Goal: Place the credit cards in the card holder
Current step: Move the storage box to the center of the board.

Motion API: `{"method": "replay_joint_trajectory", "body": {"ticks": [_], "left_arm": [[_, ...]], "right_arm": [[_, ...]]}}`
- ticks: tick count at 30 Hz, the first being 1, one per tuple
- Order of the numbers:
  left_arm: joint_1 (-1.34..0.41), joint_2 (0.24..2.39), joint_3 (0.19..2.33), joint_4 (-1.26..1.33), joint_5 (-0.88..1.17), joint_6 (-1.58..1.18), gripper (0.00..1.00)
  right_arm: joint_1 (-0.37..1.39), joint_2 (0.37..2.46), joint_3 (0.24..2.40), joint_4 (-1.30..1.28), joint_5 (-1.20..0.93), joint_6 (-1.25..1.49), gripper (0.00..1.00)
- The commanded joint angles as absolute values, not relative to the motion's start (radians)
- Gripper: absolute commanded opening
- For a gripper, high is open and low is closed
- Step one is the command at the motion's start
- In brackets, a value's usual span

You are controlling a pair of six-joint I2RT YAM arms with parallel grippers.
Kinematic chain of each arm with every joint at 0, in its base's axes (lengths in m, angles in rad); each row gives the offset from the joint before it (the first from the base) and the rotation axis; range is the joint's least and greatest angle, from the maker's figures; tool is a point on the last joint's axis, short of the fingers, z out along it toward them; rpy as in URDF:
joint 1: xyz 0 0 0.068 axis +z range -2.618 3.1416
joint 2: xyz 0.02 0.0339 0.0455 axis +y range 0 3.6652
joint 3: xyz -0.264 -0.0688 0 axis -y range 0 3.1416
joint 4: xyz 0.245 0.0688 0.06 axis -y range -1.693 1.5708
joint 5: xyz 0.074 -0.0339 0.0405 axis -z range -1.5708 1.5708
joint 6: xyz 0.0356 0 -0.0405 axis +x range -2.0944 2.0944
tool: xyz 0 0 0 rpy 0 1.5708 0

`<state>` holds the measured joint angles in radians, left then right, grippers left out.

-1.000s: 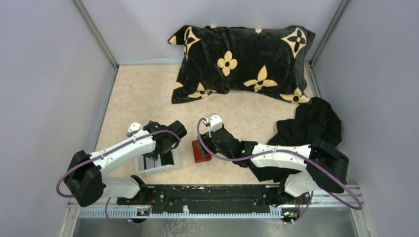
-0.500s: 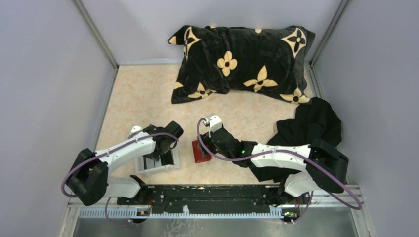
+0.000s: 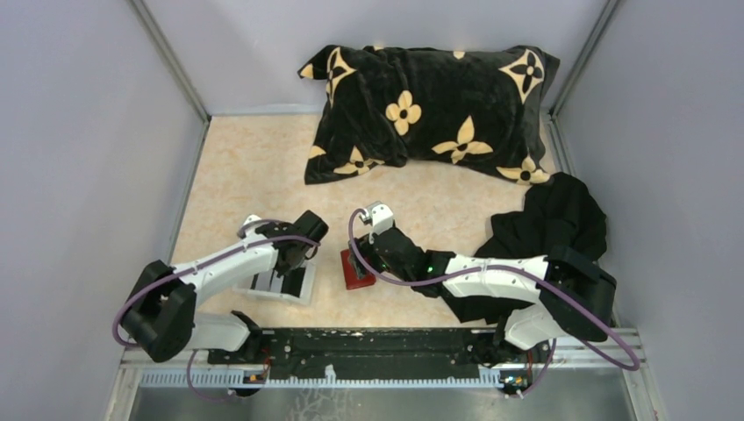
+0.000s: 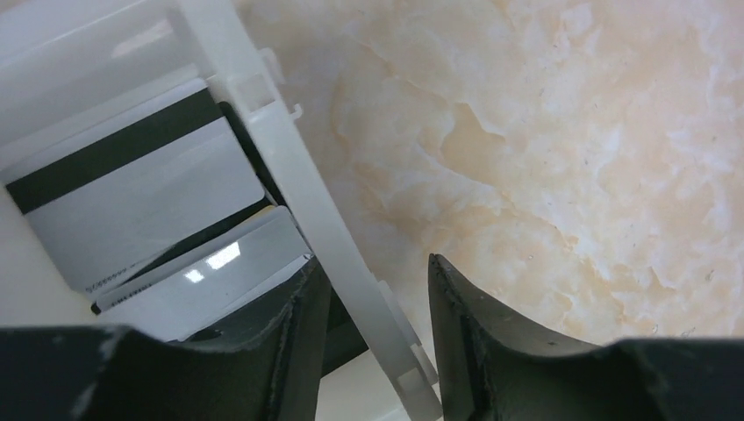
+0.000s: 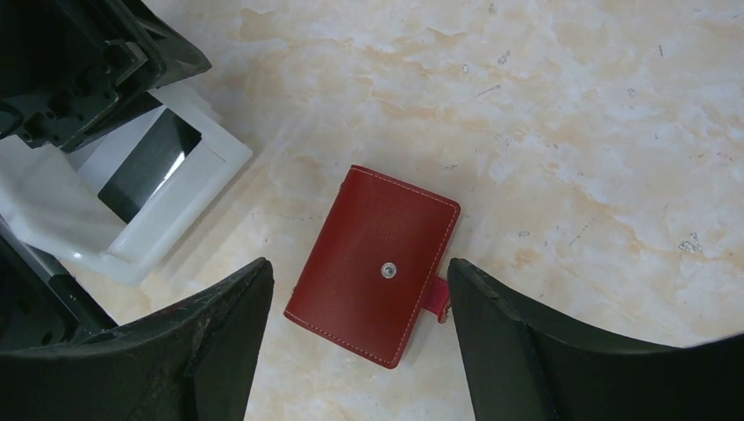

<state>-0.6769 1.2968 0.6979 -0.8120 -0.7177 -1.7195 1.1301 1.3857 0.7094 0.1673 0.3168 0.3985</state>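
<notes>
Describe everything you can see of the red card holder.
The card holder is a red rectangular case, leather-like, with pale stitching along its edges, a metal snap stud at its middle and a closing tab on one side. It is shut and lies flat on the marbled table, turned askew. The open right gripper frames it without touching.

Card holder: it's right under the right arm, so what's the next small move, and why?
Likely lower the right gripper straight down and close on the card holder. It lies shut below the open jaws, touching neither, and the credit cards sit in the white tray, so it probably must be held and opened first.
</notes>
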Motion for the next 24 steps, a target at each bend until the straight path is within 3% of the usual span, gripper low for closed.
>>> {"method": "replay_joint_trajectory", "body": {"ticks": [1, 9, 14, 24], "left_arm": [[-0.666, 1.358, 0.768, -0.687, -0.713, -1.536, 0.48], [-0.654, 1.546, 0.953, -0.623, -0.729, -1.251, 0.39], [-0.637, 1.606, 1.011, -0.486, -0.706, -0.992, 0.26], [-0.586, 1.704, 1.04, -0.327, -0.58, -0.769, 0.3]], "right_arm": [[1.137, 1.387, 0.719, 0.228, 0.339, 0.425, 0.73], [1.138, 1.416, 0.724, 0.241, 0.353, 0.451, 0.72], [1.138, 1.421, 0.705, 0.258, 0.394, 0.477, 0.71], [1.137, 1.487, 0.739, 0.219, 0.41, 0.532, 0.69]]}}
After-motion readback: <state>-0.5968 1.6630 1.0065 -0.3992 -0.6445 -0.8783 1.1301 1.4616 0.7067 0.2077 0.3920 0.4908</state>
